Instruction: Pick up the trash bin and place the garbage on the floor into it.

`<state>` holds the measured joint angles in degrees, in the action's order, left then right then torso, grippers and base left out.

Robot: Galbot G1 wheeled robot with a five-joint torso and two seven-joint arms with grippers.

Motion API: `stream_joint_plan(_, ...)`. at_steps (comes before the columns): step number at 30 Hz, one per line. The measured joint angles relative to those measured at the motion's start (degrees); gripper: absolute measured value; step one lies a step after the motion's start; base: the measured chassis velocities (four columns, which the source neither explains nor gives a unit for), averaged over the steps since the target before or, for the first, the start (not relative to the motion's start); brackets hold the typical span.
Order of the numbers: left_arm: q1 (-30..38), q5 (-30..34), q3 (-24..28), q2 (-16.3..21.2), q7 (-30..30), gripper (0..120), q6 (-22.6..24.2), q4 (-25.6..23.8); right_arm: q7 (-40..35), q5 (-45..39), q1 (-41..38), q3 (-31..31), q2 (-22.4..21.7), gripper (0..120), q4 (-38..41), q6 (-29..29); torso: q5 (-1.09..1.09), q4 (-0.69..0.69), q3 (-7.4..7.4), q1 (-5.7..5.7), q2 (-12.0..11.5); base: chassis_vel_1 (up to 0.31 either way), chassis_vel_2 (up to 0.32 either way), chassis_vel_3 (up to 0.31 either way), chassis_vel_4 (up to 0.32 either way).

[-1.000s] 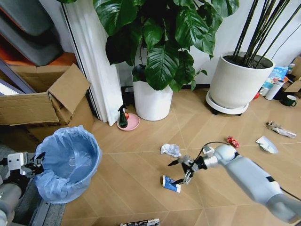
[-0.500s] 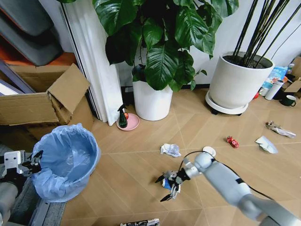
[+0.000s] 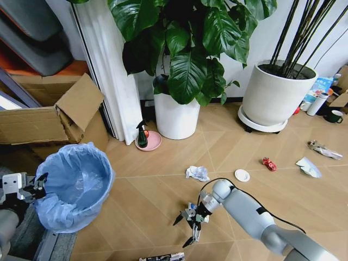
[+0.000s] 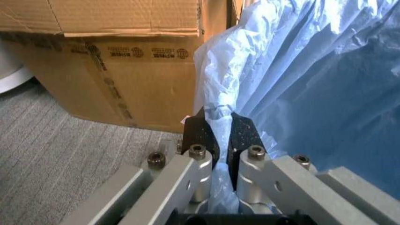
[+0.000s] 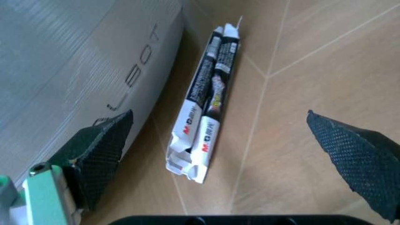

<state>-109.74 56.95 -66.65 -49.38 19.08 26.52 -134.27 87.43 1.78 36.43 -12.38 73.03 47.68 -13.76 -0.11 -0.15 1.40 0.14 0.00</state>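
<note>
Two tools at work. Right tool (image 3: 186, 227) hangs low over the floor w/ fingers spread wide, nothing held. In right wrist view the black-white tube (image 5: 205, 125) lies flat between the two fingertips (image 5: 100, 152), long axis running away from the cam, i.e. across the closing line, just beside the robot's base (image 5: 69, 61). Judged: tube sits a bit further out than the pads, so right arm is the nearer one. Left tool (image 4: 220, 140) is pinched on the bag rim of the trash bin (image 3: 73, 187), holding it at robot's left.
</note>
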Motion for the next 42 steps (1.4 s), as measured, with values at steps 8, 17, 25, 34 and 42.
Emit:
stream_joint_plan(8, 0.9, 0.5, 0.2, 0.7, 0.2, 0, 0.1, 0.7, -0.7, 1.8, 1.6, 0.2, 0.7, 100, -0.8, -0.6, 0.01, 0.00, 0.00, 0.00, 0.0, 0.000, 0.000, 0.000, 0.000)
stream_joint_plan(17, 2.6, 1.1, 1.2, 1.5, 0.4, 0, 0.2, 2.0, -1.7, 7.4, 1.5, -0.8, 1.4, 100, 0.0, -2.3, 0.00, 0.00, 0.00, 0.00, 0.0, 0.000, 0.000, 0.000, 0.000)
stream_joint_plan(25, 4.5, 1.4, 2.3, 1.8, 0.5, 0, 0.3, 3.3, -3.5, 12.6, 1.7, -1.4, 3.7, 100, -2.5, -4.3, 0.00, 0.00, 0.00, 0.00, 0.0, 0.000, 0.000, 0.000, 0.000)
stream_joint_plan(34, 5.8, 1.7, 2.8, 2.1, 0.6, 0, 0.3, 4.3, -4.5, 16.6, 1.8, -1.8, 5.7, 100, -3.9, -5.7, 0.00, 0.00, 0.00, 0.00, 0.0, 0.000, 0.000, 0.000, 0.000)
stream_joint_plan(42, 6.5, 1.7, 3.0, 1.8, 0.6, 0, 0.3, 4.6, -5.7, 19.1, 1.8, -3.1, 6.3, 100, -3.3, -7.7, 0.00, 0.00, 0.00, 0.00, 0.0, 0.000, 0.000, 0.000, 0.000)
